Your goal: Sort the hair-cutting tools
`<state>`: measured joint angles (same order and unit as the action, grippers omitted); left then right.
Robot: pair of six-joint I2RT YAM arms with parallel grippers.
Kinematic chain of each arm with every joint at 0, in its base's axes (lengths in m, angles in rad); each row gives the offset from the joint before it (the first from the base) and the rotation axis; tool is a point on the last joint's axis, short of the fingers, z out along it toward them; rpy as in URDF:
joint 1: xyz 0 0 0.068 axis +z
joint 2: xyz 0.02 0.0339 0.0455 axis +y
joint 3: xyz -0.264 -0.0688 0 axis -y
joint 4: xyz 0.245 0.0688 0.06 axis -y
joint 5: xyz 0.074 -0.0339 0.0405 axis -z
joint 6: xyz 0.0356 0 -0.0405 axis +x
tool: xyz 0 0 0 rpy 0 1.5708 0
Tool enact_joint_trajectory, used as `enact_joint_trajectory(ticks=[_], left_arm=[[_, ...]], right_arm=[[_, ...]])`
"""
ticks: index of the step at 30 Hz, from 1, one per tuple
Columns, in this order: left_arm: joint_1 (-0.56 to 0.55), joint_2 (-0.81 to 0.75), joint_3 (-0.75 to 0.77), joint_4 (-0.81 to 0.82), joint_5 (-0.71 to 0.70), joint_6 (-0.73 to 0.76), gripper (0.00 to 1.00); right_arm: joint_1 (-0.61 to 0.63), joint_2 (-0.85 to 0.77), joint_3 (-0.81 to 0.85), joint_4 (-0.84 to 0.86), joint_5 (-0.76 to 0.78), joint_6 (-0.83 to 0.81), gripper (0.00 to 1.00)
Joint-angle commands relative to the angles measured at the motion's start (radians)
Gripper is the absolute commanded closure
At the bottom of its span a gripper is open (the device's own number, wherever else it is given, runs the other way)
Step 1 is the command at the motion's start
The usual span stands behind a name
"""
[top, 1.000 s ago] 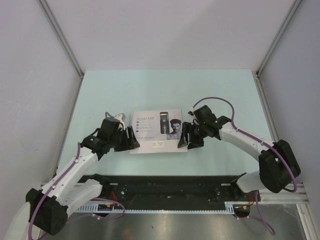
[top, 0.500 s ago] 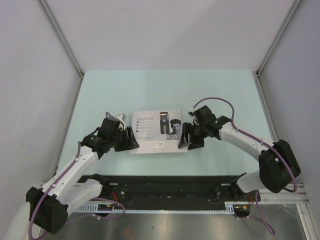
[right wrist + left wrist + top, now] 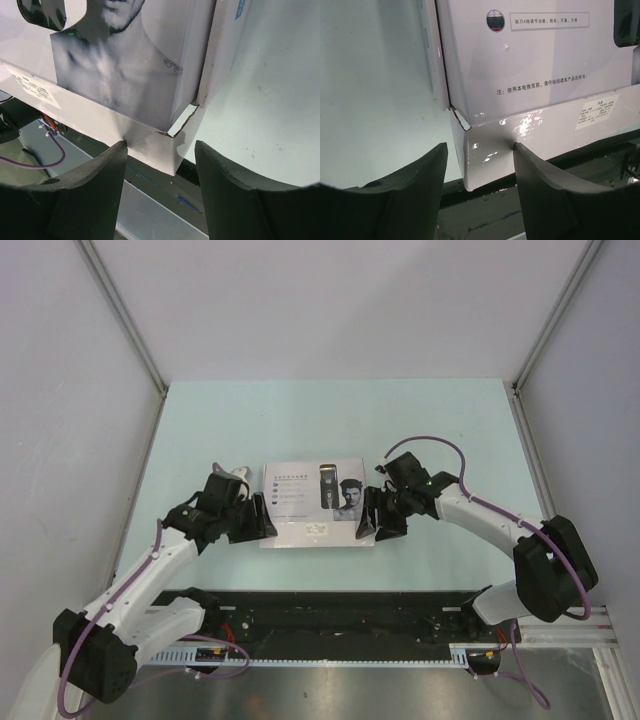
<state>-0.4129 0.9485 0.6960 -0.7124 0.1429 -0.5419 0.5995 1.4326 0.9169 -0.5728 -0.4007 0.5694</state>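
- Left fingers (image 3: 262, 518): parted and set astride the near-left corner of the white box (image 3: 310, 502). In the wrist view the glossy corner flap stood between them. One finger was at or very near the card, and nothing was clamped.
- White box: lay flat and closed at the middle of the bench (image 3: 330, 420), lid uppermost, with a printed clipper picture (image 3: 327, 483) on its face.
- Hair-cutting tools: none was visible in any view. They were judged to be inside the closed box.
- Right fingers (image 3: 372, 522): parted and set astride the near-right corner, where the card seam showed a small split. They were not clamped.
- Step in hand, as judged: getting the lid off so that the contents could be sorted.
- Method advised: close both pairs of fingers on the lid edge only, not on the base beneath. Lift both sides evenly and slowly so that the lid rises level. The glossy card looked slippery, so a firm pinch was advised.
- Risk noted: the split corner could tear further, or the base could rise with the lid and spill the contents.
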Motion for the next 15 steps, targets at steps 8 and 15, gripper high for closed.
enact_joint_trajectory(ticks=[8,15], left_arm=[[-0.01,0.006,0.065,-0.082,-0.052,0.005,0.46],[-0.023,-0.008,0.106,-0.167,-0.14,0.04,0.48]], right_arm=[[-0.003,0.02,0.036,0.025,-0.043,0.033,0.39],[-0.033,0.025,0.036,0.034,-0.061,0.041,0.41]])
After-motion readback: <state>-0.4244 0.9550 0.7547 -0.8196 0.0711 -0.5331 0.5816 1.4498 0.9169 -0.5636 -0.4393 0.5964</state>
